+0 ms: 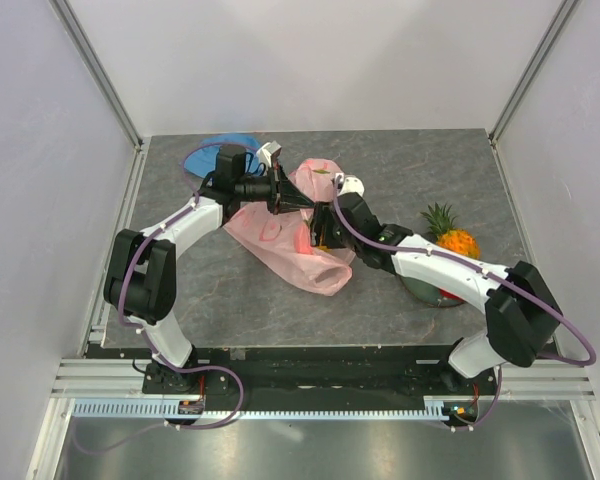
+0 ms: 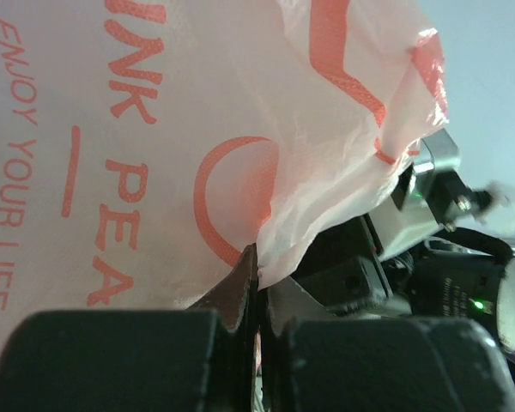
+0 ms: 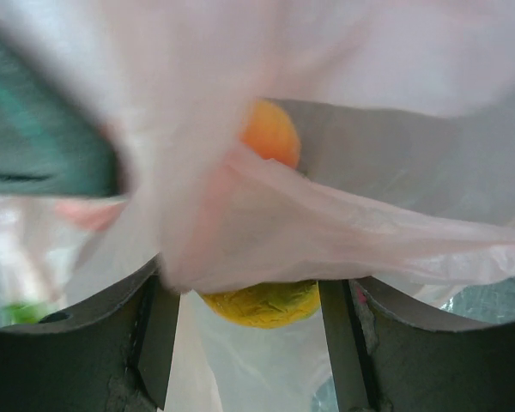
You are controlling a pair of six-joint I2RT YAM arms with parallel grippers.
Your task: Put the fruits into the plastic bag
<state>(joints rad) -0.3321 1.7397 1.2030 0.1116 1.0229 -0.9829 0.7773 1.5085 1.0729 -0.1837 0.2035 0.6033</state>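
From above, the plastic bag (image 1: 298, 262) is seen lying mid-counter (image 1: 230, 300), pink and crumpled, its mouth lifted toward the far side, where the left hand (image 1: 280, 196) and the right hand (image 1: 323, 232) are brought together. The task is judged partly done at most: the pineapple (image 1: 456, 240) is left out on the counter to the right of the bag. Beside the pineapple, a speck of red is glimpsed on the dark plate (image 1: 420, 290) under the right arm. A blue plate (image 1: 220, 143) is seen at the far edge. From the left wrist, the left hand (image 2: 256, 275) is shown pinched tight on a fold of the bag's rim. The film (image 2: 154, 129) is held up, thin and translucent, with red lettering and a curved outline printed on it. From the right wrist, the right hand (image 3: 251, 335) is seen with its fingers set fairly wide and a yellow-orange fruit (image 3: 262, 305) between them, draped in a strip of bag film (image 3: 326, 223). Whether that fruit is gripped or loose cannot be told.
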